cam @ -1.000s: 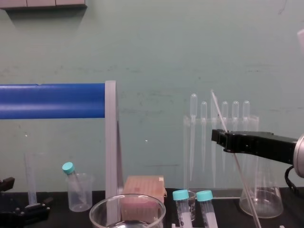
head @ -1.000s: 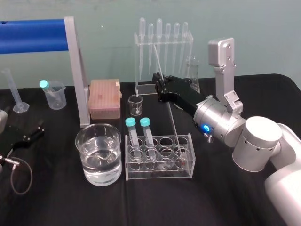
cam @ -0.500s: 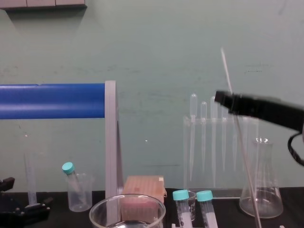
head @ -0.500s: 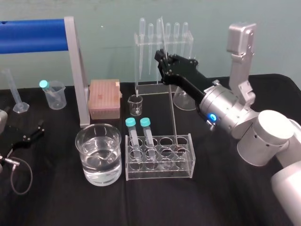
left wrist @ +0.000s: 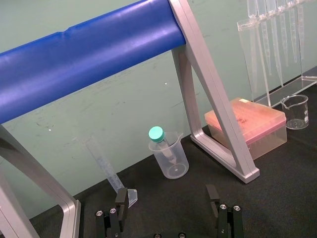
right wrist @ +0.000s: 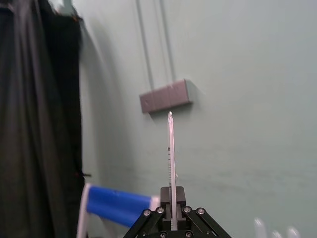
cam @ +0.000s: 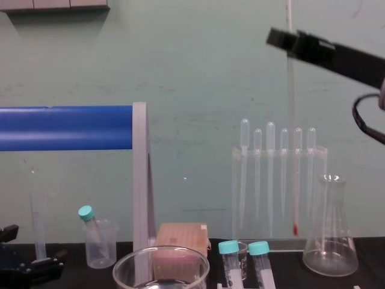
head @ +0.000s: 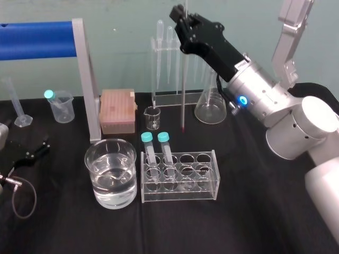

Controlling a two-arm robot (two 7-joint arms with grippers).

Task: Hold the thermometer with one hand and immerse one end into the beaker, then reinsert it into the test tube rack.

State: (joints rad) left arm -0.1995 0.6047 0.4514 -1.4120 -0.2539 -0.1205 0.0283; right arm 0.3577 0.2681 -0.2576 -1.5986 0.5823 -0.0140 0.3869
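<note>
My right gripper (head: 181, 18) is raised high above the table's back, shut on the upper part of the thermometer (head: 183, 90). The thin glass rod hangs almost upright, and its red tip (head: 183, 128) is in the air behind the test tube rack (head: 180, 191). In the chest view the thermometer (cam: 293, 150) drops from the gripper (cam: 283, 39) in front of the pipettes. The right wrist view shows the rod (right wrist: 171, 158) clamped between the pads. The water-filled beaker (head: 110, 172) stands left of the rack. My left gripper (left wrist: 167, 206) rests open at the table's left.
Two teal-capped tubes (head: 156, 148) stand in the rack's left cells. Behind are a pipette stand (head: 164, 63), a conical flask (head: 211, 106), a small glass beaker (head: 152, 117) and a pink tip box (head: 117, 111). A blue bar on a grey frame (head: 85, 79) spans the left.
My right arm has risen and lifted the thermometer up out of the rack. The rod has swung from tilted to nearly upright, its red tip now in the air.
</note>
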